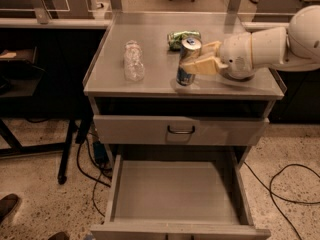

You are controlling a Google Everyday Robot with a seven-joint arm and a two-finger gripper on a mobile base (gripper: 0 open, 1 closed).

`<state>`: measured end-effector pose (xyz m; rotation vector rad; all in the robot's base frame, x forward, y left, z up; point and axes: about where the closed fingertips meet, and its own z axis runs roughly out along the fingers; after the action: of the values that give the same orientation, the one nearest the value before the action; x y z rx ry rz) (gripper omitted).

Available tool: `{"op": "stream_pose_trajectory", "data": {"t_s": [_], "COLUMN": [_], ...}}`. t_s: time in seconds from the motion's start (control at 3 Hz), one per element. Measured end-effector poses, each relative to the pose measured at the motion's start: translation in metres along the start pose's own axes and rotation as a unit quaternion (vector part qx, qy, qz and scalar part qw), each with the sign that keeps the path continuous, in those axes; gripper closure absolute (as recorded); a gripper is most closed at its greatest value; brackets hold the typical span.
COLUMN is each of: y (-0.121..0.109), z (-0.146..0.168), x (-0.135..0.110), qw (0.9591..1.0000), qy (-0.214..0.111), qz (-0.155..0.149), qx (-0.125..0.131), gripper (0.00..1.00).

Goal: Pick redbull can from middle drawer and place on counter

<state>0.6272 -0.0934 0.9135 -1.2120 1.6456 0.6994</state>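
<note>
The redbull can [184, 76], blue and silver with a shiny top, stands slightly tilted at the front middle of the counter [155, 59]. Its base is at or just above the surface. My gripper [193, 64] reaches in from the right and is shut on the can's side, with beige fingers [205, 65] around it. The middle drawer [175, 191] is pulled out below, with a bare grey floor and nothing in it.
A clear plastic bottle [133, 61] lies on the counter's left part. A crushed green can [182, 38] lies behind the redbull can. The closed drawer with the dark loop handle [181, 130] sits above the open one. Cables [285, 184] run over the floor at right.
</note>
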Motion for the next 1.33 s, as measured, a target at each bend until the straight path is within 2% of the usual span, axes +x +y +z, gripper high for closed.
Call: {"op": "stream_pose_trajectory", "data": {"t_s": [0.33, 0.67, 1.33], "y": [-0.031, -0.049, -0.059], "z": [0.013, 0.023, 0.043], "x": [-0.003, -0.003, 0.009], "qw": [0.9998, 0.9991, 0.9968], "qy": [0.016, 0.028, 0.045], "qz": [0.010, 0.019, 0.037], "qx": [-0.011, -0.026, -0.054], "gripper": [1.00, 1.00, 1.00]}}
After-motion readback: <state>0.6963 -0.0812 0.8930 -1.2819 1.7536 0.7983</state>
